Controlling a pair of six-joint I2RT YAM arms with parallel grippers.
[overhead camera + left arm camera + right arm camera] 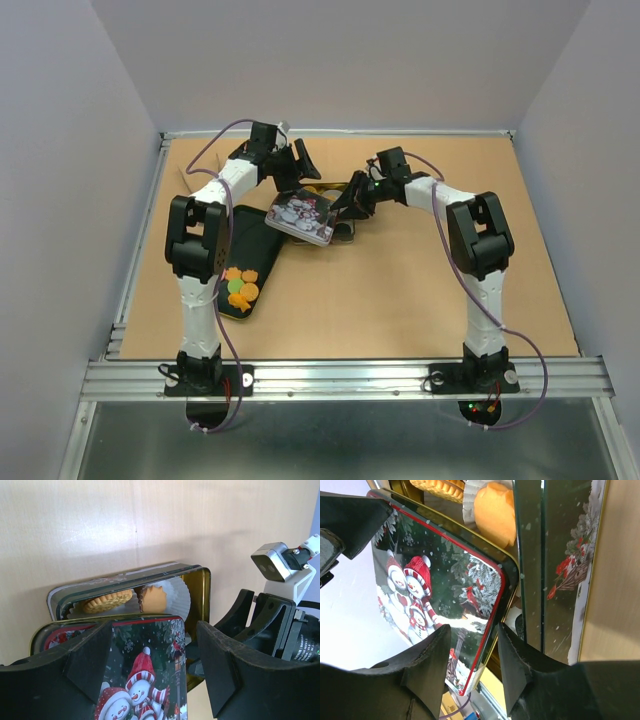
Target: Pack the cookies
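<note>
Several small orange cookies (241,284), with a green one, lie on a black tray (256,238) beside the left arm. The open tin (202,590) holds a ridged golden cookie (107,600) and an orange cookie (153,598) in a white paper cup (177,592). The snowman lid (300,213) hangs tilted over the tin (346,233). My right gripper (474,630) clamps the edge of the lid (435,580), one finger on its face and one under it. My left gripper (155,630) straddles the lid (145,650), open, with a gap at its right finger (225,665).
The brown tabletop (400,290) has a raised metal frame along its left edge (135,270) and a rail at the front (340,378). The right arm's wrist (280,625) sits close to the tin's right side.
</note>
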